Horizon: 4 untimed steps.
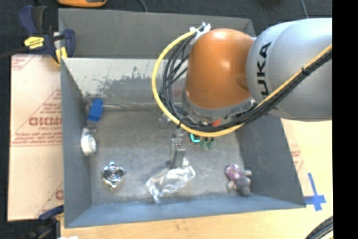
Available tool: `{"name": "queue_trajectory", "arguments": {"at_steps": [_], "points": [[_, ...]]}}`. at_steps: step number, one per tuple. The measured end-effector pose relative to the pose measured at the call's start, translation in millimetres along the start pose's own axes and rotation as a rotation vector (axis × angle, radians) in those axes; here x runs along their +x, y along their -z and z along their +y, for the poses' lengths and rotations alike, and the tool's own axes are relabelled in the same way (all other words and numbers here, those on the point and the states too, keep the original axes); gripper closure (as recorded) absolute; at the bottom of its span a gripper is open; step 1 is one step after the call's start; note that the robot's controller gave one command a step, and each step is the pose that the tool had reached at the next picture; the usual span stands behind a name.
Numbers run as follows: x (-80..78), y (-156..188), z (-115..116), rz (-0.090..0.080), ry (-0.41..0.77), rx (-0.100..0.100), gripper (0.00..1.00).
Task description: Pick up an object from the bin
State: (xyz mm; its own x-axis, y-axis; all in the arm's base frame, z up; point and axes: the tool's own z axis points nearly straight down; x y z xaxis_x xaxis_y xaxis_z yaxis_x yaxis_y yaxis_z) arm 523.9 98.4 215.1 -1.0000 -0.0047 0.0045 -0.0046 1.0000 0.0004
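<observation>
Gripper [178, 160] of mine hangs low in the grey bin [112, 78], front-centre, width I can't tell, tip at the crumpled clear plastic piece [170, 181] lying just nearer the front wall, long axis roughly left-right; purple toy [238, 176] right, silver bit [112, 174] left.

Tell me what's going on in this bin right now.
The KUKA arm reaches in from the right, its end effector low over the middle of the grey bin, right at the upper edge of a crumpled clear plastic wrapper near the front wall. Nothing looks lifted yet. The rest lies apart: a blue block and a white round piece at the left, a silvery round part front left, and a small purple toy front right.
</observation>
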Motion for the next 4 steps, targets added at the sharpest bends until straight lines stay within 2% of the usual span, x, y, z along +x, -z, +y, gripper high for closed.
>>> {"name": "queue_trajectory", "arguments": {"at_steps": [1,2,3,4], "points": [[44.0,-142.1,-55.8,-0.032,0.422,0.003,0.00],[19.6,-112.7,-37.2,-0.013,0.436,0.002,0.00],[20.9,-113.5,-41.5,-0.008,0.370,0.000,0.00],[32.7,-146.4,-41.2,-0.007,0.389,0.000,0.00]]}}
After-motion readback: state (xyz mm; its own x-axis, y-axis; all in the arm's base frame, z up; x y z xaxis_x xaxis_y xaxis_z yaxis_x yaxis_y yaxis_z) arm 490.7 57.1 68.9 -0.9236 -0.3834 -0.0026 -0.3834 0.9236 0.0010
